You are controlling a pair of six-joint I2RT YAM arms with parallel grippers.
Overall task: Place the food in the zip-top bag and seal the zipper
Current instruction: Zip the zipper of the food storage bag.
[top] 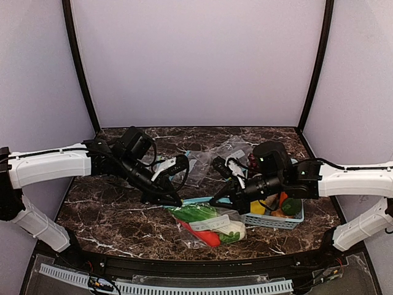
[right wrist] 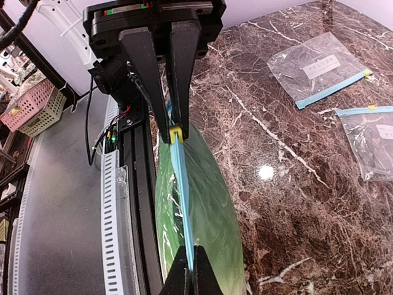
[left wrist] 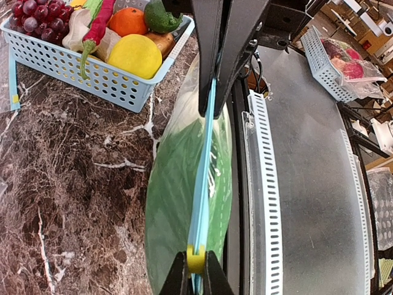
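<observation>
Left gripper (left wrist: 195,265) and right gripper (right wrist: 189,263) each clamped tight on opposite zipper (left wrist: 202,178) ends, holding the filled zip-top bag (left wrist: 169,196) taut for sealing.

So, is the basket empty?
No, the basket holds grapes, an orange and a lemon, among other things.

Bright even light, pics sharp, glare on table (right wrist: 266,173).
</observation>
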